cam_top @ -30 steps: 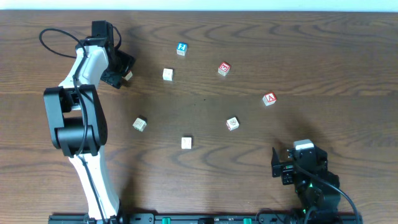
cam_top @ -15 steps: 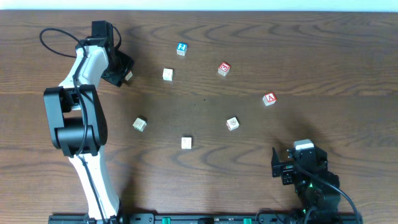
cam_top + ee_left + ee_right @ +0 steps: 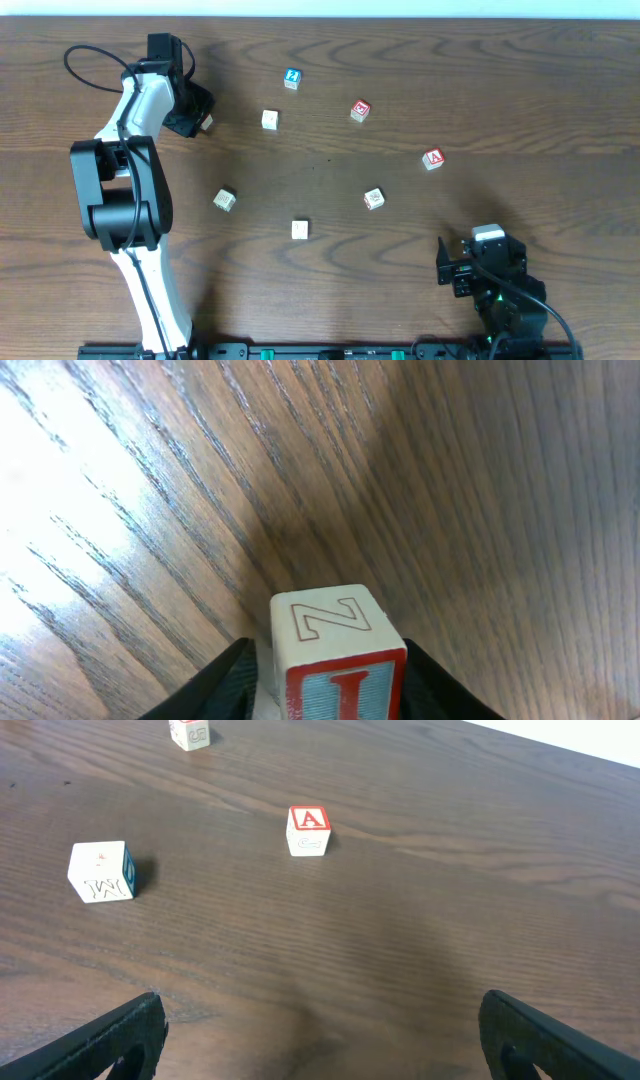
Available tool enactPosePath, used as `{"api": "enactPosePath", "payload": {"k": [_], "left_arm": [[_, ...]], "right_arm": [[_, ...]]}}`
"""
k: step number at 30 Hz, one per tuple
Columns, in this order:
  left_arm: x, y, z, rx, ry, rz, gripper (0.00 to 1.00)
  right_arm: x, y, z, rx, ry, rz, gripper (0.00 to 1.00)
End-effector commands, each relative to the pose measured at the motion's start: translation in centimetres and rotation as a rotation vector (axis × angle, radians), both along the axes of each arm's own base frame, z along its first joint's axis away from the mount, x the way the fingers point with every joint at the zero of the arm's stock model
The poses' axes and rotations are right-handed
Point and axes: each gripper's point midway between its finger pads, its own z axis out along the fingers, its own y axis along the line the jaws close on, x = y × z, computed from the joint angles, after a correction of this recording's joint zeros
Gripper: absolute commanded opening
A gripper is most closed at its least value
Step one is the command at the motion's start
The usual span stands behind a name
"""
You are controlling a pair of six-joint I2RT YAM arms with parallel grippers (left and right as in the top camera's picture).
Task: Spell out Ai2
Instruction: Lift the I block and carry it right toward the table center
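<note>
A cube (image 3: 309,829), W cube (image 3: 101,872) near, not touching

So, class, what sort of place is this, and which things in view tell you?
Probably a robot lab or test bench: a left arm and a right arm mounted at a wooden table, with letter blocks scattered across it.

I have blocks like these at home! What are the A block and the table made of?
The A block looks like pale wood, its top painted with a red frame and letter. The table looks like dark wood or a wood-look sheet: long grain lines, slight shine.
</note>
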Motion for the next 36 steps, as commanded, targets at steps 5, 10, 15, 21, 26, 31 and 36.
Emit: {"api": "enactPosePath", "payload": {"k": [5,10,15,21,26,31,36], "left_arm": [[0.3,0.4,-0.3,0.018,0.002,0.003,0.41],[0.2,0.4,-0.2,0.015,0.006,0.002,0.34],[0.2,0.6,0.3,0.028,0.012,0.002,0.32],[0.5,0.6,1.2,0.031,0.004,-0.013,0.28],[1.0,0.5,2.4,0.04,-0.006,-0.046,0.25],[1.7,-0.5,5.7,0.116,-0.026,-0.185,0.22],[2.8,-4.0,9.2,0.247,-0.083,-0.423,0.2]], "right_arm": [[0.0,-0.2,0.0,-0.009,-0.006,-0.002,0.99],[0.0,-0.2,0.0,-0.009,-0.006,-0.002,0.99],[0.0,-0.2,0.0,-0.009,-0.006,-0.002,0.99],[0.0,-0.2,0.0,-0.009,-0.006,-0.002,0.99],[0.0,-0.2,0.0,-0.009,-0.006,-0.002,0.99],[0.0,-0.2,0.0,-0.009,-0.006,-0.002,0.99],[0.0,-0.2,0.0,-0.009,-0.006,-0.002,0.99]]}}
